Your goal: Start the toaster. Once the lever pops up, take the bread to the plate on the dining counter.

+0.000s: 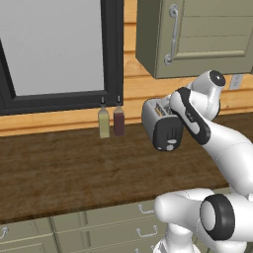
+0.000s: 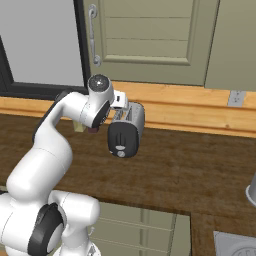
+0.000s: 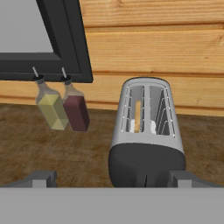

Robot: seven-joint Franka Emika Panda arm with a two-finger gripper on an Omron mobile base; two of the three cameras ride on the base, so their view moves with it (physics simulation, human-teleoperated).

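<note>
Hovering with jaws spread wide and empty above the toaster [image 3: 148, 131] on the wooden worktop [image 1: 59, 168], the gripper [image 3: 111, 179] faces bread [image 3: 137, 116] that looks light and crumbly, best pinched gently by its top edge

Dark-framed window [image 1: 54, 49], plank wall [image 3: 166, 48], sage cabinets [image 2: 150, 40]

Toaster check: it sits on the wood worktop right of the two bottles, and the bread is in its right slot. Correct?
Not quite. The hand view shows the bread standing in the left slot of the toaster, not the right. The rest holds: it sits on the wood worktop, right of the two bottles.
</note>
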